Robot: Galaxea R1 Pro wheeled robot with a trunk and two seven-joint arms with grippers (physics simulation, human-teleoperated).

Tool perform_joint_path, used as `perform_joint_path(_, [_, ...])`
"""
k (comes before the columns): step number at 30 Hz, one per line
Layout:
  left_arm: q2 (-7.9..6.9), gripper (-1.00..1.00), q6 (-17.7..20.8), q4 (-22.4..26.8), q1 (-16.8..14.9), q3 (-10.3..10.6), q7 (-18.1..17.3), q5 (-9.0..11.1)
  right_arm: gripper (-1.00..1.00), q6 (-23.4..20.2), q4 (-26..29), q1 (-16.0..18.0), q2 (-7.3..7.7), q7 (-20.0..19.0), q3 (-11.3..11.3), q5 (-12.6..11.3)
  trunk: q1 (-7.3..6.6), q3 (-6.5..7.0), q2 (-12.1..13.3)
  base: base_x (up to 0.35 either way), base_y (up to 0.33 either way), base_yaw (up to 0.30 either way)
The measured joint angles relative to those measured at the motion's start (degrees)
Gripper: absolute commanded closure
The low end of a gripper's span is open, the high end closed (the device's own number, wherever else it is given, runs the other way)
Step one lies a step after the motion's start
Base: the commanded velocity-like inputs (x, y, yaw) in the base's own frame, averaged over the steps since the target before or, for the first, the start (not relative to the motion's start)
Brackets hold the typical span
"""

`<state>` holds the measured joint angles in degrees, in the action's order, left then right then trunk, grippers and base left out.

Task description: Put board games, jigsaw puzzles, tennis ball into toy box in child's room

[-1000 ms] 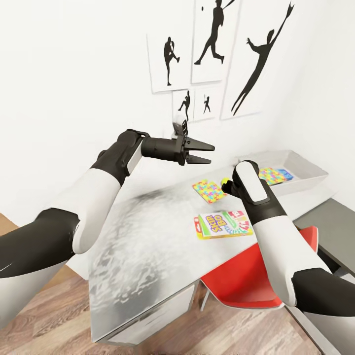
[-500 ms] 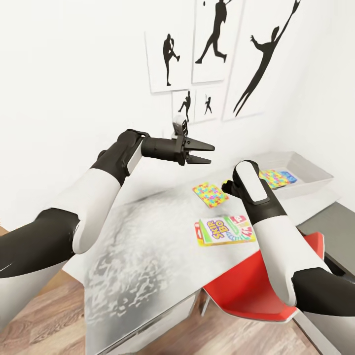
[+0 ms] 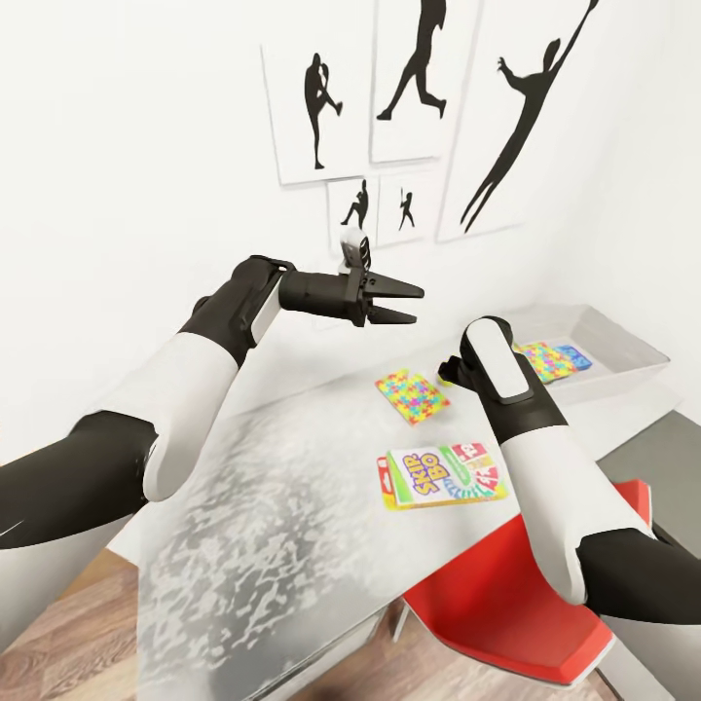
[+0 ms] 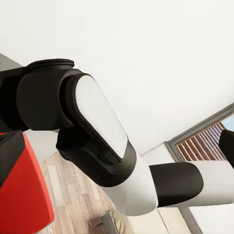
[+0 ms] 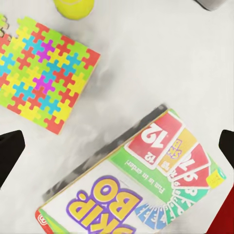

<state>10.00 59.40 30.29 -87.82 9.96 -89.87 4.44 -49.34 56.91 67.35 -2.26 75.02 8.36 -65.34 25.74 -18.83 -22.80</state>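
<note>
- The left gripper (image 3: 401, 302) is held up in the air above the far side of the table (image 3: 282, 497), its 2 fingers spread apart with nothing between them.
- The right gripper hangs over the table, pointing down; in the head view the right arm (image 3: 516, 409) hides it. In the right wrist view 2 dark fingertips (image 5: 9, 156) sit at opposite edges of the picture, wide apart and empty, so it is open.
- The board game (image 3: 443, 476), a flat box printed "SKIP BO", lies flat on the table just below the right gripper; it shows again in the right wrist view (image 5: 131, 187).
- 1 jigsaw puzzle (image 3: 414, 395), a bright multicoloured square, lies flat on the table just beyond the board game, apart from it; the right wrist view shows it too (image 5: 44, 73).
- The tennis ball (image 5: 74, 7) rests on the table beside the puzzle, partly cut off in the right wrist view.
- The toy box (image 3: 623, 355), a shallow white tray, sits at the far right end of the table, with a 2nd colourful puzzle (image 3: 551, 358) lying inside it.
- A red chair (image 3: 516, 604) stands tucked under the table's near edge.
- 5 black silhouette posters (image 3: 428, 107) hang on the white wall behind.
</note>
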Motion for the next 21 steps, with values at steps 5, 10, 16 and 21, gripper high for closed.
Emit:
perform_joint_path(5, [0.0, -1.0, 0.0, 0.0, 0.0, 0.0, 0.0, 0.0, -1.0, 0.0, 0.0, 0.0, -0.09, 0.0, 0.1, 0.0, 0.01, -0.1, 0.0, 0.028, -0.021, 0.0])
perform_joint_path(10, [0.0, -1.0, 0.0, 0.0, 0.0, 0.0, 0.0, 0.0, -1.0, 0.0, 0.0, 0.0, -0.1, 0.0, 0.1, 0.0, 0.0, -0.13, 0.0, 0.021, -0.004, 0.0])
perform_joint_path(16, [0.0, -1.0, 0.0, 0.0, 0.0, 0.0, 0.0, 0.0, -1.0, -0.1, -1.5, 0.0, -0.14, -0.1, 0.0, -0.1, 0.01, -0.45, 0.0, 0.065, -0.001, 0.0])
perform_joint_path(21, [0.0, -1.0, 0.0, 0.0, 0.1, 0.0, 0.0, 0.0, -1.0, -0.1, -3.6, 0.0, -0.2, -0.1, 0.0, 0.0, 0.01, -0.88, 0.0, 0.015, 0.0, 0.0])
